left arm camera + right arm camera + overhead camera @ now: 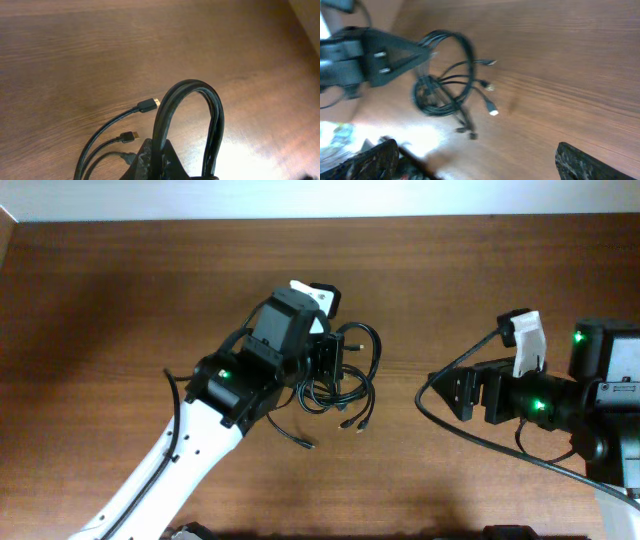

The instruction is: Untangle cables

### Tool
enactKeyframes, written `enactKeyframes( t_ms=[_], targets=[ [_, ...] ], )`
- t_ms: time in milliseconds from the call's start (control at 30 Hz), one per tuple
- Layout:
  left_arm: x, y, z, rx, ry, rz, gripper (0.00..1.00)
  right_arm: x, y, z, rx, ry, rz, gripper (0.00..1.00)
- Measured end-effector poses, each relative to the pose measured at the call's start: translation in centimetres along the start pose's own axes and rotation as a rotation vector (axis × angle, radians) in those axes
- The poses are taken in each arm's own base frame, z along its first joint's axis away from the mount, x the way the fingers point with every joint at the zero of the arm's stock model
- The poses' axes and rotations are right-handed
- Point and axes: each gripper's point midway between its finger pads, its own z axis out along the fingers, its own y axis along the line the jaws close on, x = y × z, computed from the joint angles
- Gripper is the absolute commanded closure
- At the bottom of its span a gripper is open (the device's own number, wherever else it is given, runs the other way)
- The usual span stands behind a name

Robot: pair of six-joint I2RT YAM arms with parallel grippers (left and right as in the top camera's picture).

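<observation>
Above the wooden table (100, 280) hang cables (162, 112), partly hidden beneath the clamping left tool (332, 366).

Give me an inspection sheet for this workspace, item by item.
Surface: brown wood-grain table.
Job's things: cables, thin black cords in one tangled bundle of loops; several plug ends hang above the table, and at least one has a yellowish tip.
Clutter: nothing seen.
Grippers: left gripper shut on a loop of the bundle; right gripper open, holding nothing, apart from the bundle.
Cables: thick black rig wire loops beside the right arm, apart from the bundle.
Surroundings: pale strip beyond the table's far edge; nothing else seen.
</observation>
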Motion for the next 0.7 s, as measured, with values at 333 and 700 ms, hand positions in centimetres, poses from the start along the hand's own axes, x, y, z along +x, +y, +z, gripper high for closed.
enactKeyframes(
  t_ms=[333, 700],
  targets=[
    [-5.9, -7.2, -1.2, 0.182, -0.291, -0.196, 1.00, -0.1, 4.3, -0.6, -0.252, 0.017, 0.136, 0.11],
    [-8.0, -10.6, -2.7, 0.349, -0.359, -0.336, 1.00, -0.3, 3.8, 0.0, -0.245, 0.035, 0.167, 0.36]
  ],
)
